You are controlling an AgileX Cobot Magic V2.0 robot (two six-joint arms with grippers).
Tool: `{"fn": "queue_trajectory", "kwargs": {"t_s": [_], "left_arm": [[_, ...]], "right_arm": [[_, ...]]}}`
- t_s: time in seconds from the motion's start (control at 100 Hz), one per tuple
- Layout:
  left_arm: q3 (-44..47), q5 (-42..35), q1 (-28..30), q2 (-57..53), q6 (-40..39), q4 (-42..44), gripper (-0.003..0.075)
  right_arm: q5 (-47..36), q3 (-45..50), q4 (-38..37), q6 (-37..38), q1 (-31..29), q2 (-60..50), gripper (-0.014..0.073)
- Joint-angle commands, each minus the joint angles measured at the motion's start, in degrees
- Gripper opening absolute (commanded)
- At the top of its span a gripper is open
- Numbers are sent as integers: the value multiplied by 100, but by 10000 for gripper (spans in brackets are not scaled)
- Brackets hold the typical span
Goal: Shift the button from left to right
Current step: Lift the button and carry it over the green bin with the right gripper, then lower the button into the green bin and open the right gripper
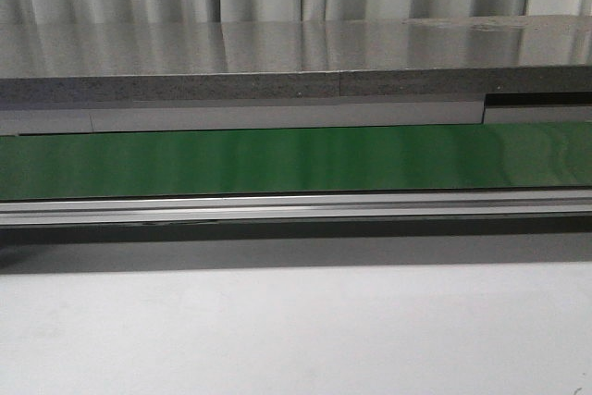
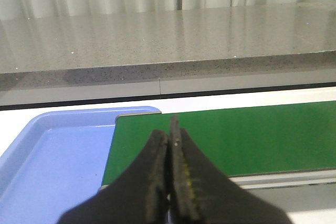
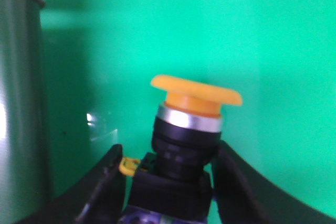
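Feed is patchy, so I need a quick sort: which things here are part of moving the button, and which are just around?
Part of the job:
- button
- right hand, around the button's black body
- green belt

Just around:
- blue tray
- left hand, shut and empty
- grey counter

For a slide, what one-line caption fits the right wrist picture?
Right hand closed around the black body of the yellow-capped button above the green belt.

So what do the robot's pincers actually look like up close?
Both are black. The left pincer has two broad fingers that taper to narrow tips, with faint yellowish speckling along their inner edges. The right pincer shows two smooth, curved black fingers. No cables or markings show, and the arms themselves are out of view.
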Motion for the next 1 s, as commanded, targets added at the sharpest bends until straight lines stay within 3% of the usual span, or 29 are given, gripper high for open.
{"fn": "queue_trajectory", "kwargs": {"t_s": [0.0, 0.26, 0.33, 0.5, 0.57, 0.99], "left_arm": [[-163, -503, -29, 55, -18, -76, -21], [-163, -503, -29, 55, -18, -76, -21], [-163, -503, -29, 55, -18, -76, -20], [-163, -503, -29, 55, -18, -76, -21], [-163, -503, -29, 55, -18, -76, -20], [-163, -503, -29, 55, -18, -76, -21]], "right_arm": [[-321, -173, 186, -68, -40, -206, -14], [-269, -173, 268, -68, -35, -52, 9], [-277, -173, 313, -68, -35, -47, 85], [-295, -173, 371, -68, -35, -47, 399], [-297, -173, 384, -68, -35, -47, 468], [-439, -173, 385, -63, -51, -335, 476]]}}
